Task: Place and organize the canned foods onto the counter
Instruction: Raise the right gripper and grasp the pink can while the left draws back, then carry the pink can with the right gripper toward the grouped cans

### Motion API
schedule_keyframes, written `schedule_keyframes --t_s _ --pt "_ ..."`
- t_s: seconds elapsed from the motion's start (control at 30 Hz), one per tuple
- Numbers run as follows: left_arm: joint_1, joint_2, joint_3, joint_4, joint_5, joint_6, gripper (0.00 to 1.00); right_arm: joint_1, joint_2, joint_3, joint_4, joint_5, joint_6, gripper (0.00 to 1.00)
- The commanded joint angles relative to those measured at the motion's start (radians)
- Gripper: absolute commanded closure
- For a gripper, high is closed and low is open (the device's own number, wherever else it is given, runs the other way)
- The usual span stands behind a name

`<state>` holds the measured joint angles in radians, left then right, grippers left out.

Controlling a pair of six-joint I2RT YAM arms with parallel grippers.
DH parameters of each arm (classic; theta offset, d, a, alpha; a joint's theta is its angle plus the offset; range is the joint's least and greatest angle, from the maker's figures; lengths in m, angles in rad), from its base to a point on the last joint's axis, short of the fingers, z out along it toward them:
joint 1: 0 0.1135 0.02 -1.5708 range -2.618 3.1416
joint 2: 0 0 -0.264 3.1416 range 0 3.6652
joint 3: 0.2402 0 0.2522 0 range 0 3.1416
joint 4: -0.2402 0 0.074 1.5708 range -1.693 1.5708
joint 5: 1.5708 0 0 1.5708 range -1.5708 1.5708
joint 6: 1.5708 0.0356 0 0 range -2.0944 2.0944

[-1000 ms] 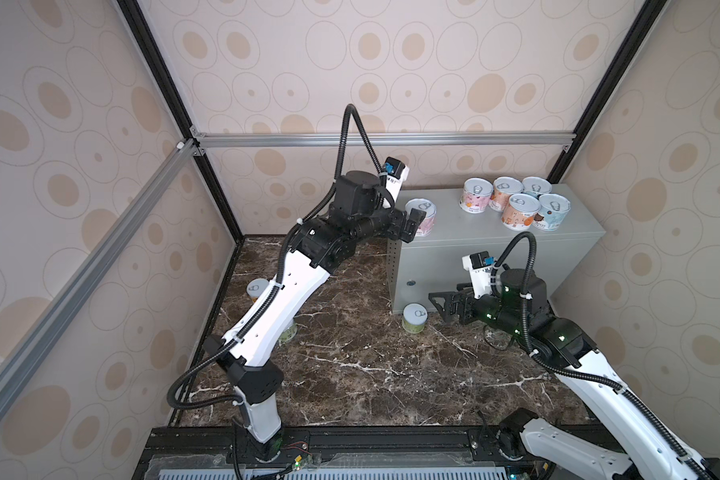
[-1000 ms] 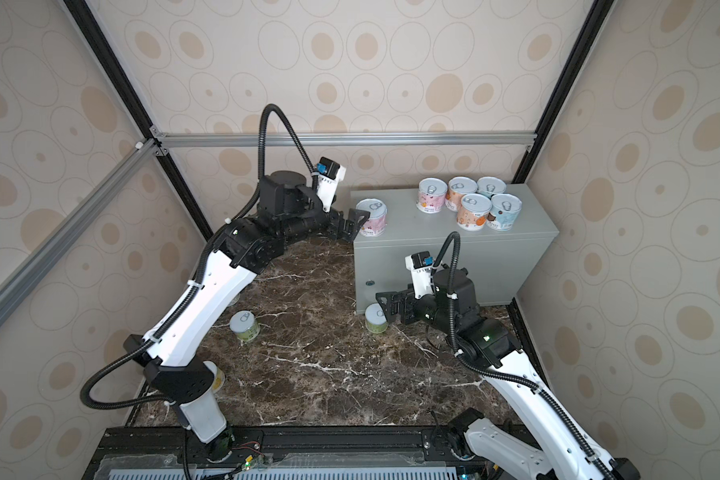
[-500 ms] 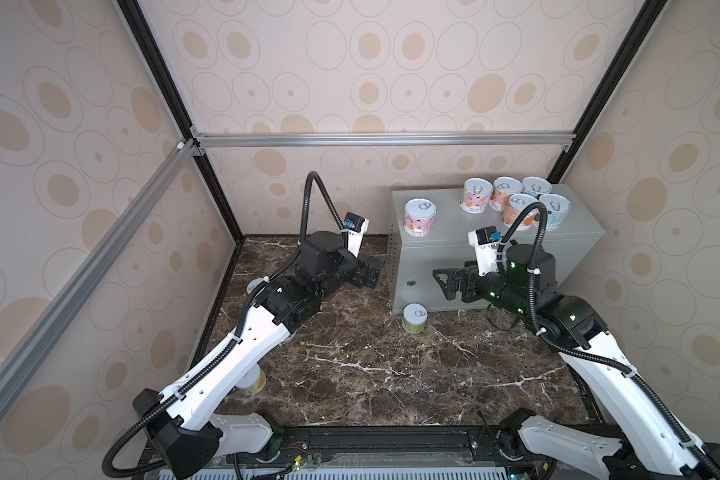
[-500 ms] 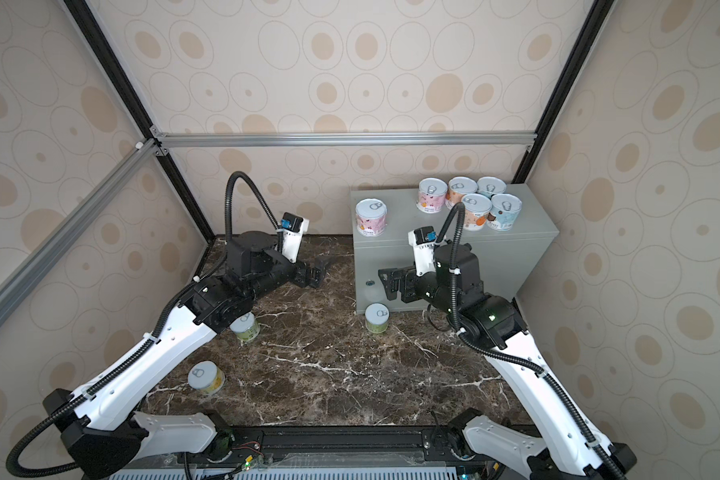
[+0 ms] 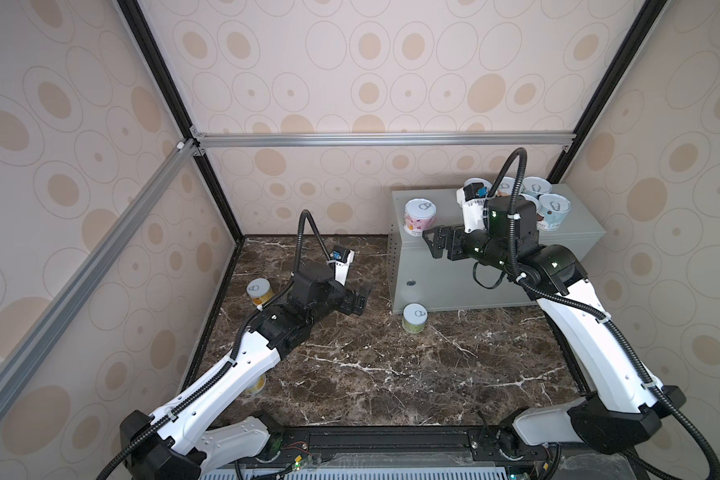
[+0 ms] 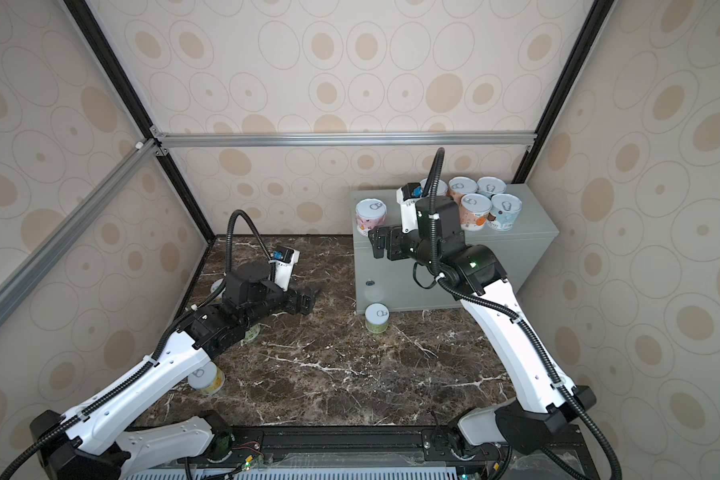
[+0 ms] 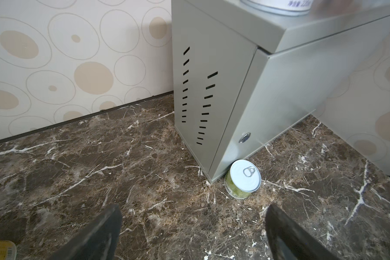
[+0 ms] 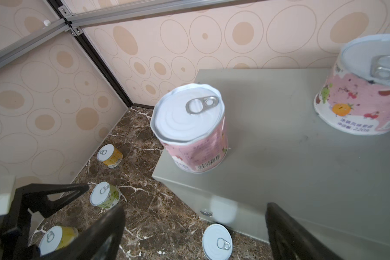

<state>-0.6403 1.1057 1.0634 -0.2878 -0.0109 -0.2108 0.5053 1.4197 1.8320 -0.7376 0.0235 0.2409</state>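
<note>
Looking like pick-up time: left gripper, open and empty, hangs well above the floor facing the green can at the counter's base and waits there; right gripper gapes empty by the pink can up top and next needs to close on it.

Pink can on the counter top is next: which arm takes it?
Right. The left gripper is well above the marble floor, jaws open, with the green can ahead of it. The right gripper is up at the counter top, beside the pink can.
</note>
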Motion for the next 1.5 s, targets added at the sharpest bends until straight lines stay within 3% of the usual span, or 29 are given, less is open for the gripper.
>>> schedule_keyframes --t_s 0.0,0.4,0.83,1.47 --pt "0.005 -0.036 -0.013 0.035 0.016 -0.013 0.01 0.013 0.064 0.119 -0.075 0.034 -0.014 0.01" --pt "0.004 -0.035 -0.063 0.076 0.012 -0.015 0.01 0.088 0.338 0.562 -0.316 0.180 -0.087 0.01" --pt "0.004 -0.035 -0.066 0.077 0.020 -0.014 0.01 0.096 0.479 0.691 -0.333 0.192 -0.092 0.01" --pt "0.004 -0.029 -0.071 0.085 0.033 -0.012 0.01 0.095 0.507 0.722 -0.342 0.263 -0.125 0.32"
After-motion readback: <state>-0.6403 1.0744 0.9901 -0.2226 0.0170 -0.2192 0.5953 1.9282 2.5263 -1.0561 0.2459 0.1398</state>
